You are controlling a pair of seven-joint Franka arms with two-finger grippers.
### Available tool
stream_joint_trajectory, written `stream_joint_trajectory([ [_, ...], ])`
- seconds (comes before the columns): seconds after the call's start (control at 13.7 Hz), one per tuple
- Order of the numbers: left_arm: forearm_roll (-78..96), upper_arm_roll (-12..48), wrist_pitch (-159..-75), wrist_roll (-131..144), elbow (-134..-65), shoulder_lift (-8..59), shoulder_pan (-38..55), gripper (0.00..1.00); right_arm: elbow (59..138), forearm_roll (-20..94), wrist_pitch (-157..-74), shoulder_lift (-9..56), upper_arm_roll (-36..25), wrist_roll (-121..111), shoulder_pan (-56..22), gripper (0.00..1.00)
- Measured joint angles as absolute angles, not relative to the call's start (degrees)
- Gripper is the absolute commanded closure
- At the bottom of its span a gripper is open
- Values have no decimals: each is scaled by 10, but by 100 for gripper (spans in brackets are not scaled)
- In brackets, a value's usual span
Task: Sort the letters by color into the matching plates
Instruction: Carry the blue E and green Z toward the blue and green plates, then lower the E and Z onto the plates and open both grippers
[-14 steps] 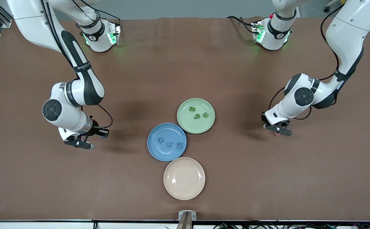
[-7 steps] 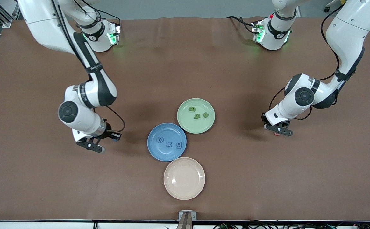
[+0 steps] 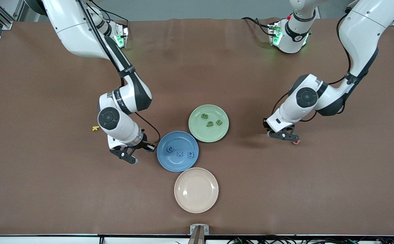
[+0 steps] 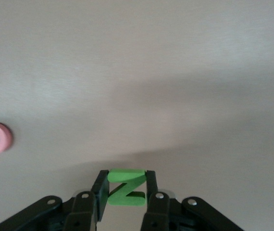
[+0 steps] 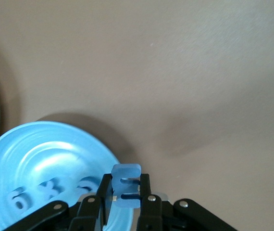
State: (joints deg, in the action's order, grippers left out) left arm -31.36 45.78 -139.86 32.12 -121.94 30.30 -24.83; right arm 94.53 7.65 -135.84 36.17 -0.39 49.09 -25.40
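Holding one flat letter each: two grippers.
A green Z (image 4: 126,187) is clamped by the left gripper (image 4: 125,192), a blue letter (image 5: 126,191) by the right gripper (image 5: 125,195) beside three on the round blue plate (image 5: 12,149).

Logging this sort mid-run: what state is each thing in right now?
Left gripper: shut on green Z.
Right gripper: shut on blue E.
Blue plate: holds three blue letters.
Green plate: holds three green letters.
Beige plate: empty.
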Motion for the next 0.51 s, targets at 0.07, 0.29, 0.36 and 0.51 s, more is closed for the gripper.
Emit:
stream_joint_trajectory([
  [0.07, -314, 469, -1388, 352, -1214, 303, -238, 82, 939, 77, -1358, 365, -4, 510, -262, 100],
  [0.29, -314, 476, -1353, 451, -1190, 303, -165, 82, 910, 77, -1344, 379, -4, 569, -287, 100],
  [0.36, -314, 477, -1342, 483, -1180, 303, -137, 82, 893, 77, -1325, 390, -3, 593, -296, 100],
  [0.51, -314, 476, -1333, 545, -1161, 305, -89, 82, 846, 76, -1296, 424, -3, 647, -318, 100],
])
